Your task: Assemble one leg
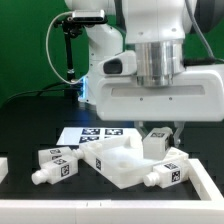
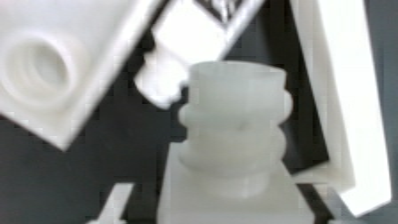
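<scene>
My gripper [image 1: 160, 133] is shut on a white leg [image 1: 157, 144] and holds it well above the black table, near the right part of the white tabletop [image 1: 122, 162]. In the wrist view the leg [image 2: 231, 130] fills the middle with its narrower stub end pointing away, held between my two fingers [image 2: 125, 203]. The tabletop's corner hole [image 2: 43, 68] lies to one side of the stub, apart from it. Two more legs [image 1: 55, 157] [image 1: 56, 171] lie at the exterior view's left, and another leg [image 1: 165, 177] lies against the tabletop's front right.
The marker board [image 1: 95, 133] lies behind the tabletop. White border strips run along the table's front [image 1: 100, 212] and right [image 1: 207, 180]. A black stand with white cable [image 1: 68, 50] stands at the back left.
</scene>
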`<act>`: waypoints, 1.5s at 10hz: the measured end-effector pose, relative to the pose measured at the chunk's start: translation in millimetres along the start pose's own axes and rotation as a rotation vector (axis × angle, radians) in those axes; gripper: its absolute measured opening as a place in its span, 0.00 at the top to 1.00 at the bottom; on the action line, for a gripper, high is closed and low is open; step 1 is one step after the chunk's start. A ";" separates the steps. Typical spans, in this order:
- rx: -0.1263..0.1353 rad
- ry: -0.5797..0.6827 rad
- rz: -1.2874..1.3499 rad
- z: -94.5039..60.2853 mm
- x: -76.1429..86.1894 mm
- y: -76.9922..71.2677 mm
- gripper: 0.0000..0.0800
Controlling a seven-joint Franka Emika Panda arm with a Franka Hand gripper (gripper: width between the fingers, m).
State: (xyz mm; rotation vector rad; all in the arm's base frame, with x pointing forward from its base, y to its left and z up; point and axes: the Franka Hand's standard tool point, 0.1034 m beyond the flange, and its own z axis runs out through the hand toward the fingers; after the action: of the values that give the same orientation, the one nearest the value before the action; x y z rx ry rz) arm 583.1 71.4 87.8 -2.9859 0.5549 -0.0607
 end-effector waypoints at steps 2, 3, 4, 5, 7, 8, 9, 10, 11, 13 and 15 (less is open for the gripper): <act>0.000 0.000 0.002 2.5 4.9 -0.4 0.64; -0.001 -0.001 0.001 2.9 4.2 -0.4 0.64; -0.001 -0.002 0.002 3.5 3.9 -0.3 0.64; -0.001 -0.003 0.002 3.9 3.6 0.0 0.64; -0.018 -0.025 -0.076 -1.2 -21.8 24.0 0.64; -0.028 -0.031 -0.113 -5.9 -40.0 47.6 0.64; -0.032 -0.004 -0.138 -7.5 -55.0 64.6 0.64; -0.039 0.056 -0.185 2.3 -74.3 82.1 0.64; -0.046 0.003 -0.172 5.4 -84.1 82.8 0.64; -0.042 0.012 -0.176 3.3 -76.7 78.9 0.64; -0.043 0.011 -0.176 3.7 -76.8 79.0 0.64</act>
State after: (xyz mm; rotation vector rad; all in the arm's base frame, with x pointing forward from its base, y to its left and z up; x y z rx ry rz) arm 483.6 26.1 74.0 -3.0701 0.2962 -0.0799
